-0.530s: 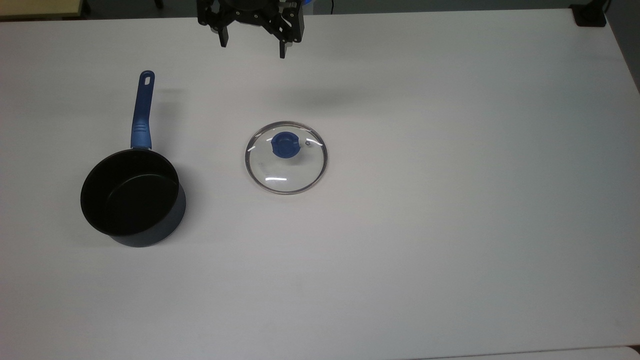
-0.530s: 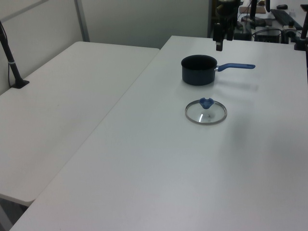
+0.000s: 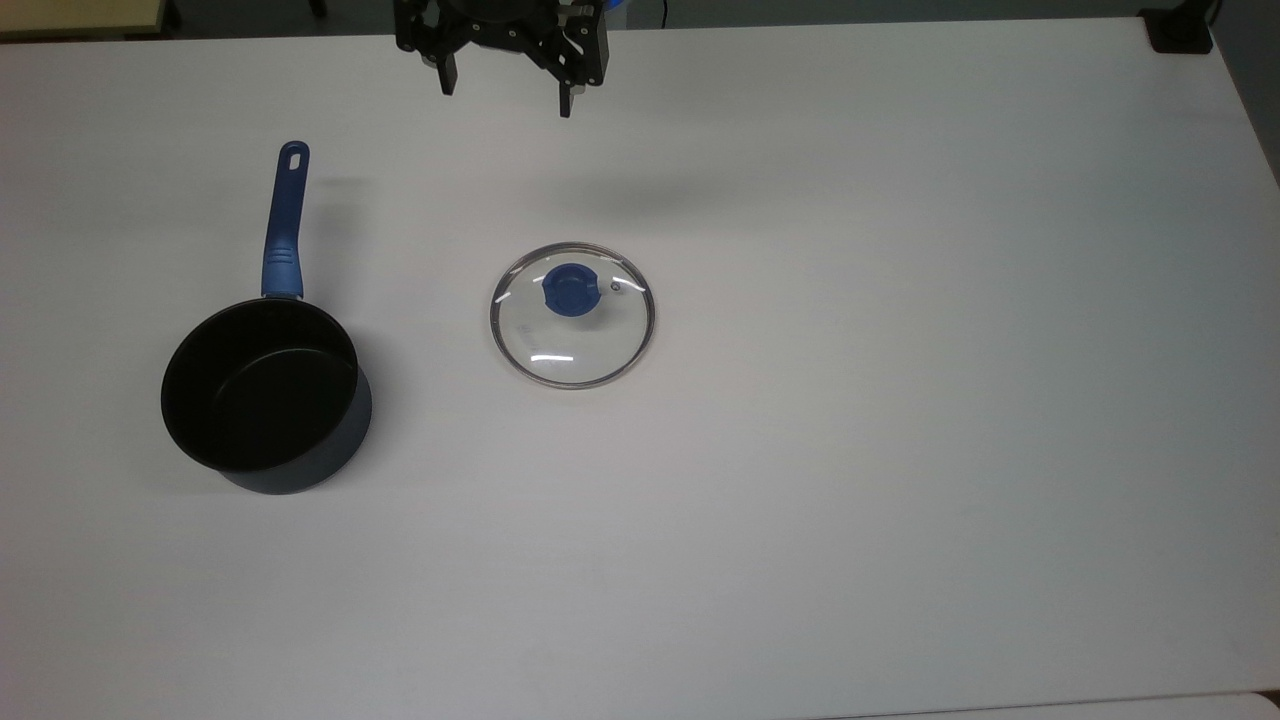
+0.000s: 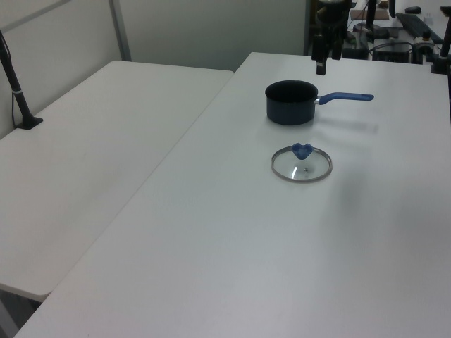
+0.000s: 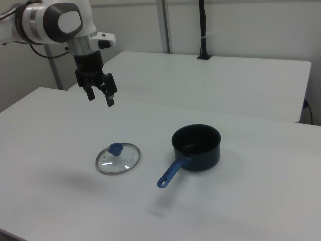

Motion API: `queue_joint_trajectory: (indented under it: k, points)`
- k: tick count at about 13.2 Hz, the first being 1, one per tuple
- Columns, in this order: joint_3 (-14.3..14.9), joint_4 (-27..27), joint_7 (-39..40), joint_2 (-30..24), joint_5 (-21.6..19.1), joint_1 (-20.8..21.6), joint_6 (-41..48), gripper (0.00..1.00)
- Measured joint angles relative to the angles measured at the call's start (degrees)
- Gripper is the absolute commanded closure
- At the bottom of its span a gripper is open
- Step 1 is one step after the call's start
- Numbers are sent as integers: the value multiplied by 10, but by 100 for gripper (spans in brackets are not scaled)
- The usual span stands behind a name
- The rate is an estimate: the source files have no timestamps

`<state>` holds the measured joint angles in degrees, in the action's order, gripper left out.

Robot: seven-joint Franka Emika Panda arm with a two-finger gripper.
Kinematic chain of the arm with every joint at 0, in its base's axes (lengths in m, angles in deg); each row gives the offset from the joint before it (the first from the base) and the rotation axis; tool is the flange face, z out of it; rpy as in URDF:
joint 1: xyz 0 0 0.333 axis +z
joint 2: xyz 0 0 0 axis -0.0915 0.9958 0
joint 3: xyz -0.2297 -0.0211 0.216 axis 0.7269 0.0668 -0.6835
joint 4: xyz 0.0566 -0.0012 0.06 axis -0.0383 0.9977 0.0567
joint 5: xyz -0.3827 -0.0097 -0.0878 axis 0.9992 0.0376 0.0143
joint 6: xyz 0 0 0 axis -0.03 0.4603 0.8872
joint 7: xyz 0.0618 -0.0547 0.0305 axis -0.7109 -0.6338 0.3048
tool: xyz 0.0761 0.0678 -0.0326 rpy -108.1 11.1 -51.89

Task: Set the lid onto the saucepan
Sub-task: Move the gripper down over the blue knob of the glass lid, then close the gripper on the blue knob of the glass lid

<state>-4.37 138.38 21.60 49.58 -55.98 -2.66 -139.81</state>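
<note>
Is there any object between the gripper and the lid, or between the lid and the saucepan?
Nothing visible. The open gripper hangs above bare table, and nothing lies between lid and saucepan.

Broad, plain white rectangular table [image 3: 900, 450] spanning the top view. Second white table [image 4: 91, 162] alongside it at the left view's left, narrow gap between the two. Black clamped post [image 4: 17, 91] with cable at that second table's far left edge. Small black block [image 3: 1180, 30] on the top view's upper right corner.
</note>
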Motion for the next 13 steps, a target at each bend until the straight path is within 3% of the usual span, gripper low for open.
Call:
queue_joint_trajectory:
  k: [4,6,13]
  points:
    - [-2,22,110,28,-1,2,-12,0]
    - [-4,57,142,54,-1,9,-82,0]
    - [-8,85,155,168,0,43,-221,3]
